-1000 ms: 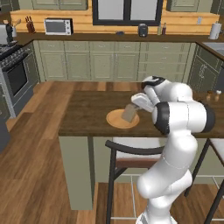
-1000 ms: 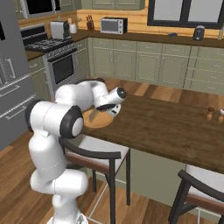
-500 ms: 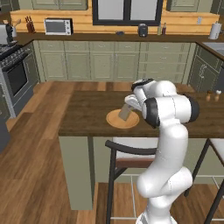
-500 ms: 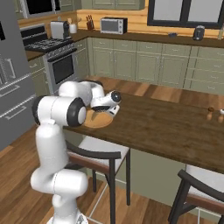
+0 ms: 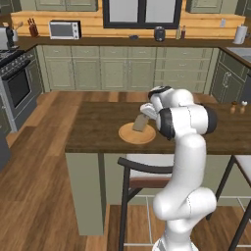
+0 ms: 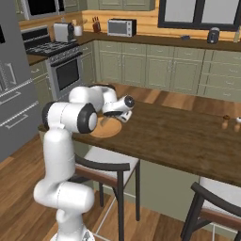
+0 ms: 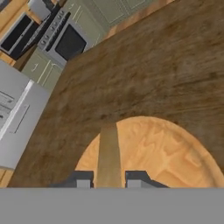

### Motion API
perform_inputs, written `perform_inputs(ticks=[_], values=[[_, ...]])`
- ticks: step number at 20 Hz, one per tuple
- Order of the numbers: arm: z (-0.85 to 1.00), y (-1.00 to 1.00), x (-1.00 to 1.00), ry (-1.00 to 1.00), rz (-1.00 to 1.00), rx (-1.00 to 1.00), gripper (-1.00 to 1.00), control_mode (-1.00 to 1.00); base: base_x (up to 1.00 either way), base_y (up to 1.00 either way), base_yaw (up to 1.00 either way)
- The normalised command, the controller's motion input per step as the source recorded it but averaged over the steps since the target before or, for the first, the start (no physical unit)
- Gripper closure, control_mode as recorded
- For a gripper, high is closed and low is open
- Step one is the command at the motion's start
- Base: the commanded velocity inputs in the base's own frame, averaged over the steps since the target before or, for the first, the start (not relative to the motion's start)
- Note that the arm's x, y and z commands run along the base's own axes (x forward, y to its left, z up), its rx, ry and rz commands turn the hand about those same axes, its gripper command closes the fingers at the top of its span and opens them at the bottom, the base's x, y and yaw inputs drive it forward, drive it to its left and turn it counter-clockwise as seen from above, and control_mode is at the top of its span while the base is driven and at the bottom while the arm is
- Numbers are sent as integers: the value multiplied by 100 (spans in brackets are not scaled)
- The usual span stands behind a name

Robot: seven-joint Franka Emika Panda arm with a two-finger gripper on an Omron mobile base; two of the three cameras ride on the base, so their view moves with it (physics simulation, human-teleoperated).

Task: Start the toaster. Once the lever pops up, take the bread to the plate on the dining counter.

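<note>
Since a second ago the arm has barely moved, and the gripper (image 7: 109,178) with its bread (image 5: 140,123) sits at about the same height over the plate. Jaws are closed on the bread, one fingertip (image 7: 83,179) on each face of the thin slice, edge-on in the hand view. The slice is tilted over the plate on the dining counter (image 5: 98,127); contact cannot be told.

You have bare worktop (image 5: 98,125) all round the plate (image 5: 128,136); two small shakers (image 5: 237,107) stand close together at its far end. Stools (image 5: 142,169) sit below its near edge.
</note>
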Motion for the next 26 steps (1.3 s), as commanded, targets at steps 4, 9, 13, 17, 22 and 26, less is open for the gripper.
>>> perform_inputs(ticks=[4, 9, 13, 17, 22, 26], values=[[-62, 38, -50, -2, 0, 0, -100, -100, 0, 0, 0], [-32, 3, -46, -2, -1, -1, -100, -100, 0, 0, 0], [-17, -17, -48, 0, -6, -2, -100, -100, 0, 0, 0], [-1, -28, -9, 0, -8, -7, -100, -100, 0, 0, 0], [0, -29, 0, 0, -11, -11, -100, -100, 0, 0, 0], [0, -4, 0, 2, -10, -16, -100, -100, 0, 0, 0]])
